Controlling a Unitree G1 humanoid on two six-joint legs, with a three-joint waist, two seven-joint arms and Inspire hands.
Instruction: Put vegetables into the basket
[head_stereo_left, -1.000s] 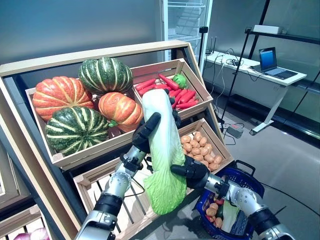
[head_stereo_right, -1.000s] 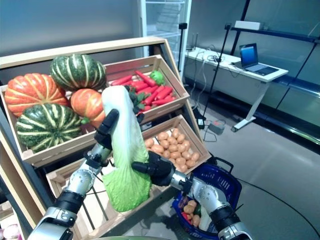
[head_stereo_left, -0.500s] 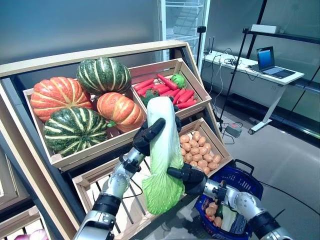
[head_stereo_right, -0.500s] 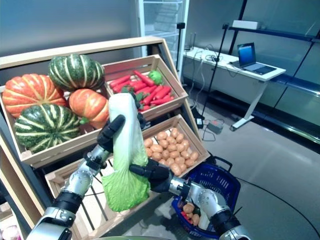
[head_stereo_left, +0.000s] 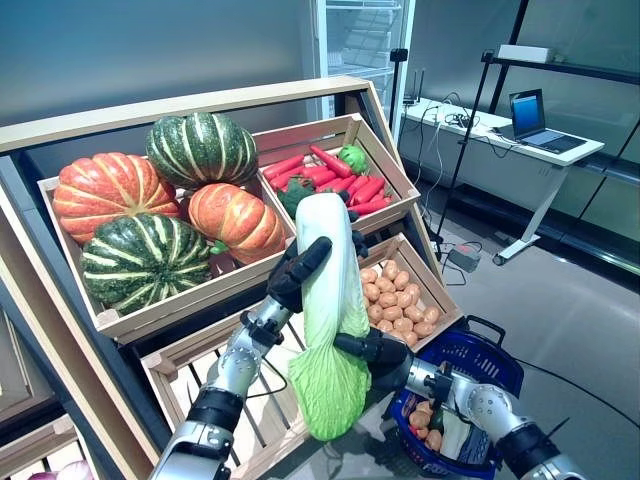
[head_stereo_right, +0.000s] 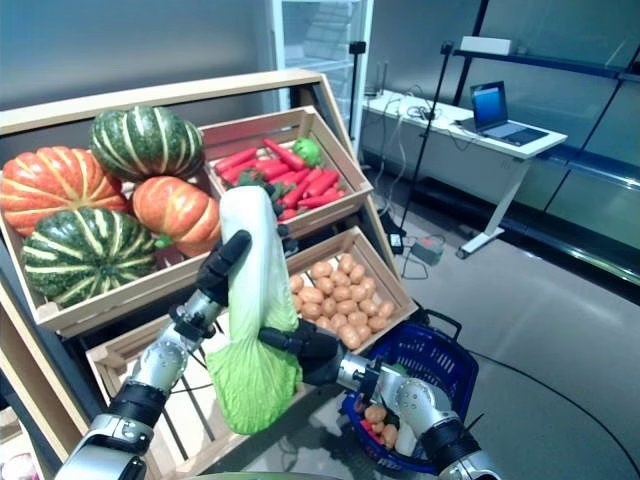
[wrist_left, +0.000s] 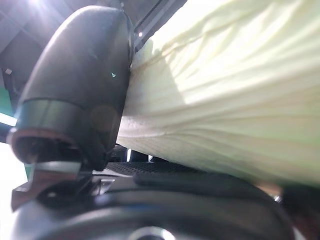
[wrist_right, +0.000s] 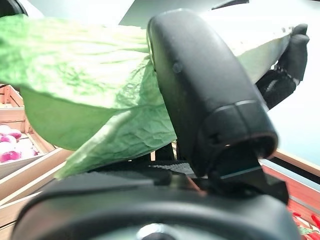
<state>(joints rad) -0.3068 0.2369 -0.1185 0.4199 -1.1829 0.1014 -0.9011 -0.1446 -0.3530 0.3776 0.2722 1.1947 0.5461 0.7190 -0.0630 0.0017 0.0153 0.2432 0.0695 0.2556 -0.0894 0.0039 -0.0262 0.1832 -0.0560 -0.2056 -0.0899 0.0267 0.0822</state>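
A long napa cabbage (head_stereo_left: 328, 300), white at the stalk and green at the leafy end, hangs leaf end down in front of the wooden stand. My left hand (head_stereo_left: 298, 270) is curled round its upper half; its pale ribs show in the left wrist view (wrist_left: 225, 90). My right hand (head_stereo_left: 378, 352) is curled round its lower leafy part, whose green leaves show in the right wrist view (wrist_right: 95, 85). The blue plastic basket (head_stereo_left: 500, 362) stands on the floor at the lower right, under my right forearm. It holds small brown potatoes (head_stereo_left: 422, 412) and a pale green vegetable (head_stereo_left: 458, 432).
The wooden stand (head_stereo_left: 200, 105) with slanted crates takes up the left and middle. A crate of potatoes (head_stereo_left: 398, 300) sits just behind the cabbage. A white desk (head_stereo_left: 510, 150) with a laptop stands at the back right, with grey floor (head_stereo_left: 560, 320) between.
Both hands have lowered the cabbage a little, and its leafy end has bunched narrower. The camera has shifted slightly.
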